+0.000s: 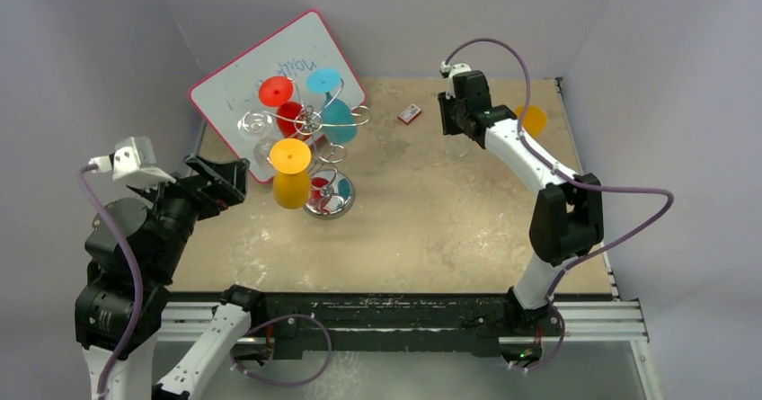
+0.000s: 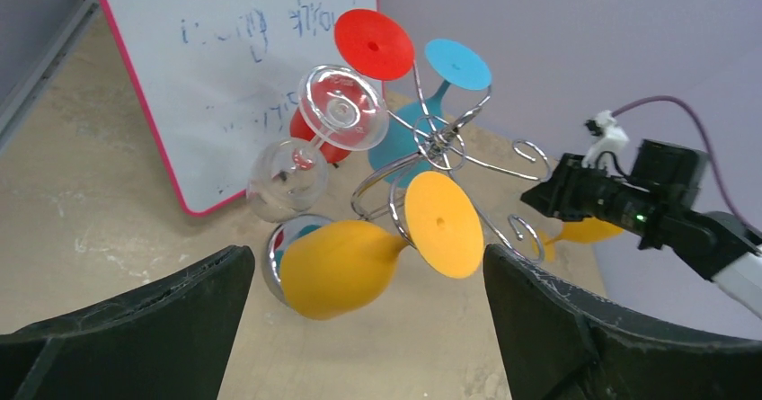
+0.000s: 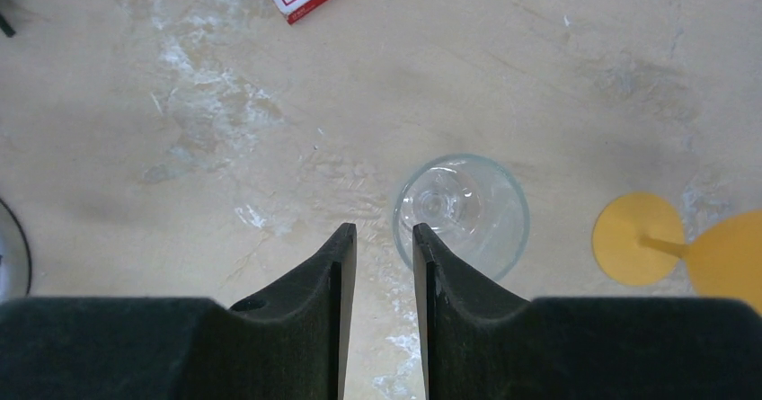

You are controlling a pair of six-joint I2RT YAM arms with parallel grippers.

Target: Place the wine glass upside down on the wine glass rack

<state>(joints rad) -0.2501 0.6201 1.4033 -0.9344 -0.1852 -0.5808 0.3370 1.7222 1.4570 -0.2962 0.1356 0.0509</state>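
A clear wine glass point(image 3: 461, 213) stands upright on the table, seen from above, faint in the top view point(image 1: 458, 146). My right gripper point(image 3: 385, 229) hovers over it point(image 1: 454, 123), its jaws a narrow gap apart with the glass's left rim in line with that gap; nothing is clamped. The wine glass rack point(image 1: 316, 135) is a silver wire stand on a shiny round base point(image 1: 331, 202). Red point(image 1: 276, 92), teal point(image 1: 339, 120), clear point(image 1: 256, 126) and orange point(image 1: 290, 184) glasses hang on it upside down. My left gripper point(image 1: 225, 180) stands wide open just left of the orange glass point(image 2: 346, 270), holding nothing point(image 2: 366, 256).
A pink-framed whiteboard point(image 1: 234, 85) leans behind the rack. A small red-and-white box point(image 1: 410, 114) lies near the back. An orange glass point(image 3: 640, 238) stands upright right of the clear one point(image 1: 532, 120). Grey walls close in the table.
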